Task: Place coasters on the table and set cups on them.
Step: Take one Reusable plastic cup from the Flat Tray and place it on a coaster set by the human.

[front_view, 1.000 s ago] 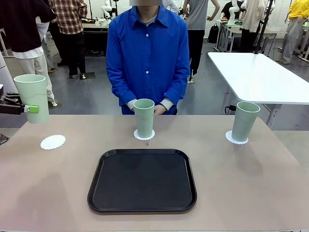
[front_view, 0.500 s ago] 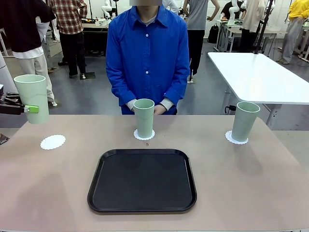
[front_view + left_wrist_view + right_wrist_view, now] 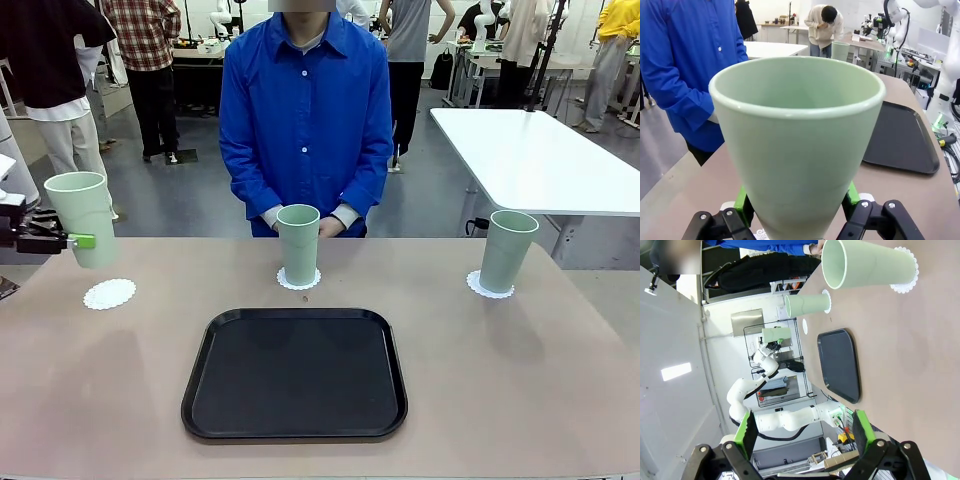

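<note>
We see left fingers [image 3: 80, 240] clamping tilted cup [image 3: 83, 218] at frame left, above coaster [image 3: 109, 294]; right fingers [image 3: 802, 432] wide.

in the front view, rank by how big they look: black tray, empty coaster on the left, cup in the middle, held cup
1. black tray, by far the largest.
2. held cup.
3. middle cup.
4. empty coaster, smallest.
</note>
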Motion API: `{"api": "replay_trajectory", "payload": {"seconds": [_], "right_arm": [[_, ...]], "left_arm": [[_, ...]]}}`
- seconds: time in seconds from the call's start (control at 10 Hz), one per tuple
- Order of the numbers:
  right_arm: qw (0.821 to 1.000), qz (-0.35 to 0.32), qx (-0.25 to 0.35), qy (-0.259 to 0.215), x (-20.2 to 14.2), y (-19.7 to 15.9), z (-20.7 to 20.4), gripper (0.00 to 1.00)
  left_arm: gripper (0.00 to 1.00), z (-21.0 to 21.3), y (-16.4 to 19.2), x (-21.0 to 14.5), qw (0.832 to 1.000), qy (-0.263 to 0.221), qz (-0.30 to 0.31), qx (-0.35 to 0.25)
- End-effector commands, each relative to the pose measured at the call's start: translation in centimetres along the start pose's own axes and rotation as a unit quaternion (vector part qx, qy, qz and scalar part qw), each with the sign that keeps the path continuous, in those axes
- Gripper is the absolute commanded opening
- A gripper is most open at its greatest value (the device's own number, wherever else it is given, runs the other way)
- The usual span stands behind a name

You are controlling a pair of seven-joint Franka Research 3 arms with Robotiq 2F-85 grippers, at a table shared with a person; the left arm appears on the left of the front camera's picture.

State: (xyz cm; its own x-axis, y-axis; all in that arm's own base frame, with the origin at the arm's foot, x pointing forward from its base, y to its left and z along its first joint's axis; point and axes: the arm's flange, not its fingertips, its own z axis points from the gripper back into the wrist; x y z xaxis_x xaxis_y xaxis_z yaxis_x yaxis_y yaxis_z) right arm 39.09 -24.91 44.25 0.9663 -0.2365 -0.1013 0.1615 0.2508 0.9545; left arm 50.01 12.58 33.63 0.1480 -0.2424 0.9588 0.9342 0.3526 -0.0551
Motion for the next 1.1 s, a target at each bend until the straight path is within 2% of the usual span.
{"api": "replay_trajectory", "payload": {"seconds": [0.0,0.4,1.0], "right_arm": [[1.0,0.001,0.003,0.0,-0.3,0.1,-0.1,1.0],[1.0,0.001,0.003,0.0,-0.3,0.1,-0.1,1.0],[1.0,0.001,0.003,0.0,-0.3,0.1,-0.1,1.0]], "left_arm": [[0.84,0.4,2.1,-1.8,1.0,-0.024,-0.007,-0.007],[0.84,0.4,3.5,-4.9,0.999,-0.025,-0.007,-0.019],[0.84,-0.7,3.9,-7.6,0.998,-0.043,-0.004,-0.053]]}}
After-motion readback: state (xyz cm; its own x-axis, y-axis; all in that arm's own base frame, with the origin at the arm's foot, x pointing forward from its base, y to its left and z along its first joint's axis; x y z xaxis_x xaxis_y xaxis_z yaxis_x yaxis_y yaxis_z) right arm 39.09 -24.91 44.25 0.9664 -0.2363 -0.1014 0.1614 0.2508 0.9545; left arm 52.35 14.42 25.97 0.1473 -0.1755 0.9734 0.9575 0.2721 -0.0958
